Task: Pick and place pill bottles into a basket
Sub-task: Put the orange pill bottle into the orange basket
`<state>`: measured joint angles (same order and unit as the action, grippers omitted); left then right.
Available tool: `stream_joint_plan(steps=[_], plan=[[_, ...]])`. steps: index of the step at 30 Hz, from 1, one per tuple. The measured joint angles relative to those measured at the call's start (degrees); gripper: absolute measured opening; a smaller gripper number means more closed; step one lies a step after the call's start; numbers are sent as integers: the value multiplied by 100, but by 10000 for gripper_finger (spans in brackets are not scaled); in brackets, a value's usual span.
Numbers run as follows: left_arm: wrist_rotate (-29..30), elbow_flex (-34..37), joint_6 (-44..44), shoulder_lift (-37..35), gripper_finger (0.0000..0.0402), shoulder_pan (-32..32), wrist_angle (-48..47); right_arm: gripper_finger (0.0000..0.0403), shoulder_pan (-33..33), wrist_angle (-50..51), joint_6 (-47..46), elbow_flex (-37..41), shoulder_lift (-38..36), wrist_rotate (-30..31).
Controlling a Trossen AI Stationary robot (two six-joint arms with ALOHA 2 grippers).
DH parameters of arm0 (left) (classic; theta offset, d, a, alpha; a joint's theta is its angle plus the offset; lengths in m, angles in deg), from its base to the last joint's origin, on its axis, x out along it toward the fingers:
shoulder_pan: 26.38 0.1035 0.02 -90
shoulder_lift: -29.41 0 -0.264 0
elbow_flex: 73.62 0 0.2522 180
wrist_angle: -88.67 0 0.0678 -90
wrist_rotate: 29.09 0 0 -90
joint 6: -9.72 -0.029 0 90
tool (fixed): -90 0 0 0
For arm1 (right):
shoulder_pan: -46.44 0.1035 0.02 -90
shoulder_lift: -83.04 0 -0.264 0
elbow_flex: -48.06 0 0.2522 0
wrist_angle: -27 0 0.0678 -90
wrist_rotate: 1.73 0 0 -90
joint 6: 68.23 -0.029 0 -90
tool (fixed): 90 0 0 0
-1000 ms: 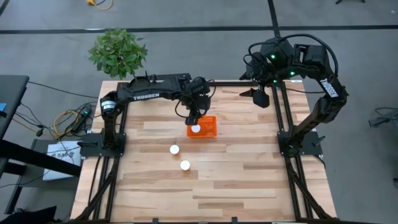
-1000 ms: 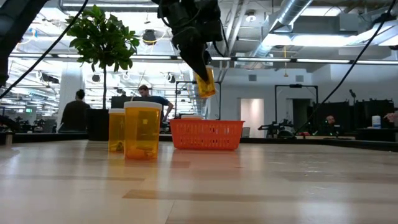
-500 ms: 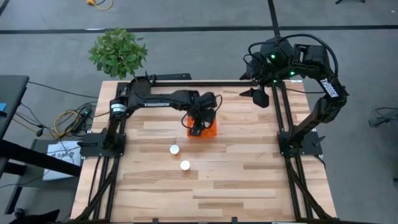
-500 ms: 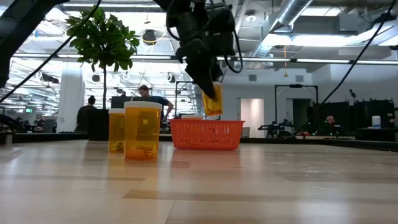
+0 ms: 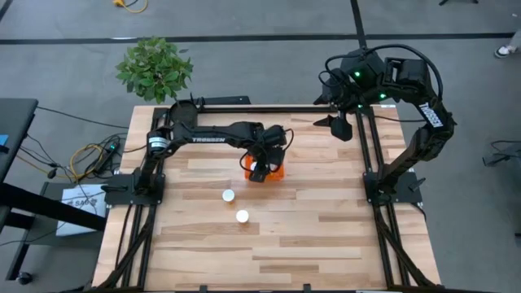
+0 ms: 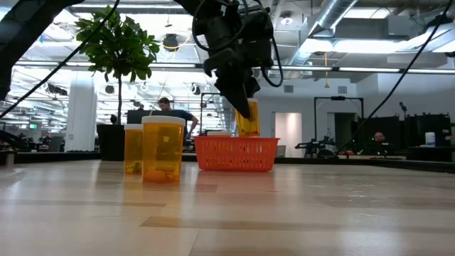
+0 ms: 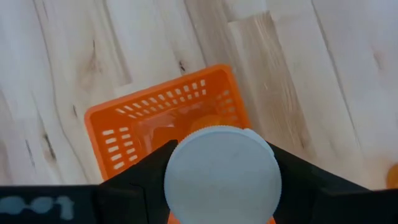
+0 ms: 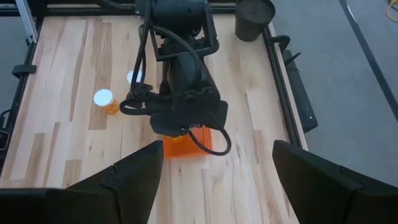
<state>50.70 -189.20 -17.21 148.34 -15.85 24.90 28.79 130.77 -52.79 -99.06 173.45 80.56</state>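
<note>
Orange perforated plastic basket [image 5: 271, 172] now directly under left gripper [image 6: 245, 114], clenched on amber white-capped pill bottle [image 7: 222, 178], lowered to rim; release due. Two bottles [image 5: 229, 195] waited on table.

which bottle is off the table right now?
The one clamped in the left gripper, the held bottle, hanging over the orange basket. The other two bottles stand on the wood, apart from the basket.
</note>
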Motion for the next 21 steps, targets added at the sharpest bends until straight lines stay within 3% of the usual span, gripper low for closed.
stream_joint_plan(steps=[21], plan=[[200,0,-88,47,195,-22,9,297,190,0,-72,0,0,-2]])
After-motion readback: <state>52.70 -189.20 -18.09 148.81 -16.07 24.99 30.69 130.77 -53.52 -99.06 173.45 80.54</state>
